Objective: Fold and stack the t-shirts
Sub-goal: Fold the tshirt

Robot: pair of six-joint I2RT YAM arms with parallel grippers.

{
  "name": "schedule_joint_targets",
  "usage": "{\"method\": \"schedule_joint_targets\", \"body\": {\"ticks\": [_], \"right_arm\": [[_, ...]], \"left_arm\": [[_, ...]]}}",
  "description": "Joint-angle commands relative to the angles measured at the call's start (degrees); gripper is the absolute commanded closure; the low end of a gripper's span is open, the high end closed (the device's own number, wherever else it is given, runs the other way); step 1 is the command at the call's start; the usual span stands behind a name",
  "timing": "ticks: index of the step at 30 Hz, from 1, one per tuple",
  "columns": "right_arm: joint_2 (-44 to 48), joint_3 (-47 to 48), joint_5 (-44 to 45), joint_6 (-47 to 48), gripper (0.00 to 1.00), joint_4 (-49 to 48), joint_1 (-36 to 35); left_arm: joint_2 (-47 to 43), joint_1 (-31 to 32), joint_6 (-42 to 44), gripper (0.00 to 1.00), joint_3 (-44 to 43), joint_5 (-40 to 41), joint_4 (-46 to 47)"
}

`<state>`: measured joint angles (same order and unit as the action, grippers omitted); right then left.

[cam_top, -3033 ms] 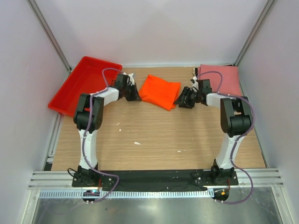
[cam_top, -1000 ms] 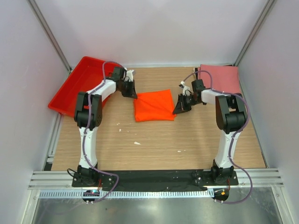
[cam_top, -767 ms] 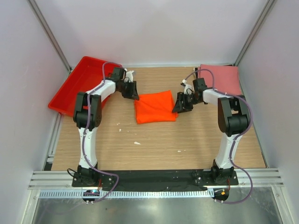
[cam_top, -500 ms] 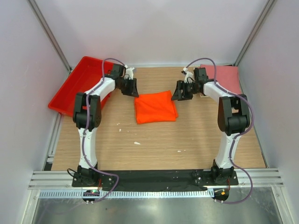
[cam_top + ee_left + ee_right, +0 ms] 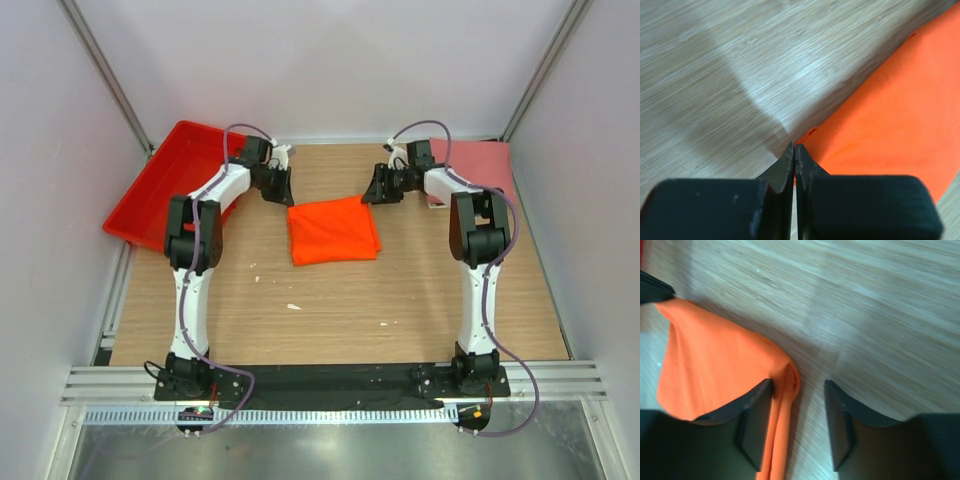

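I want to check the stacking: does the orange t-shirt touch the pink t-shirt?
Apart. The top view shows the orange t-shirt lying mid-table and the pink t-shirt at the far right corner, with bare wood of the table between them.

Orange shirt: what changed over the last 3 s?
The orange shirt shifted toward the arm bases and now lies squarer. The left gripper, shut, and the right gripper, open, moved off its sides to just beyond its far corners. The pink shirt and red tray stayed put.
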<state>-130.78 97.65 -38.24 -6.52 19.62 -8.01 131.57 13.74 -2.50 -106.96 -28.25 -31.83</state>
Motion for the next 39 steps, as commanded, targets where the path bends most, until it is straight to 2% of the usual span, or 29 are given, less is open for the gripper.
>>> {"method": "schedule_joint_targets", "body": {"ticks": [1,2,3,6,14,15,17,18,19,20,24,29,30,34,39], "right_arm": [[-0.2,2.5,-1.0,-3.0,0.51,-5.2,0.4],[-0.4,2.0,-0.8,-3.9,0.6,-6.2,0.8],[-0.4,1.5,-0.6,-5.0,0.79,-7.5,1.0],[0.0,-2.4,0.2,-8.8,0.98,-12.5,1.6],[0.3,-7.1,0.4,-12.5,0.99,-17.9,1.9],[0.6,-6.8,0.7,-12.4,0.99,-17.2,1.8],[2.1,-5.1,2.5,-12.4,0.95,-14.1,2.3],[2.6,-4.7,3.4,-12.5,0.86,-12.9,2.6],[3.6,-3.8,4.9,-12.7,0.81,-10.2,2.8],[5.3,-3.7,5.0,-12.8,0.73,-9.0,3.3],[11.3,-5.5,4.7,-9.0,0.53,-2.8,3.3],[16.5,-11.5,3.3,-3.6,0.41,2.9,3.0],[18.5,-12.7,4.6,-2.9,0.35,3.2,2.3],[21.4,-20.7,5.5,-1.1,0.29,3.0,0.4],[20.5,-21.6,7.0,-0.2,0.28,3.5,-1.9]], "left_arm": [[1.1,-0.2,0.8,1.0,-2.6,-0.4,-0.9],[1.3,-0.2,0.4,1.0,-2.8,0.6,-0.8],[1.4,-0.2,0.0,1.0,-2.8,1.5,-0.7],[2.3,-0.2,-0.7,1.0,-3.0,5.0,-0.6],[4.4,-0.3,-1.7,1.0,-6.8,8.2,-3.5],[4.2,-0.2,-1.7,0.93,-7.5,8.4,-4.1],[3.6,-0.3,-2.1,0.85,-9.5,9.5,-5.3],[3.1,-0.3,-2.4,0.79,-10.1,10.1,-5.5],[1.9,-0.4,-3.6,0.76,-11.6,11.8,-6.0],[1.2,-0.6,-4.2,0.75,-12.2,12.6,-6.5],[-4.7,-0.9,-5.7,0.73,-10.7,10.8,-8.0],[-13.0,-0.4,-10.1,0.74,0.3,2.3,-1.7],[-13.4,0.1,-10.8,0.74,3.5,0.8,-0.8],[-12.1,0.8,-12.0,0.75,7.1,-1.1,1.1],[-6.8,0.8,-12.8,0.76,6.1,-1.2,0.7]]}}
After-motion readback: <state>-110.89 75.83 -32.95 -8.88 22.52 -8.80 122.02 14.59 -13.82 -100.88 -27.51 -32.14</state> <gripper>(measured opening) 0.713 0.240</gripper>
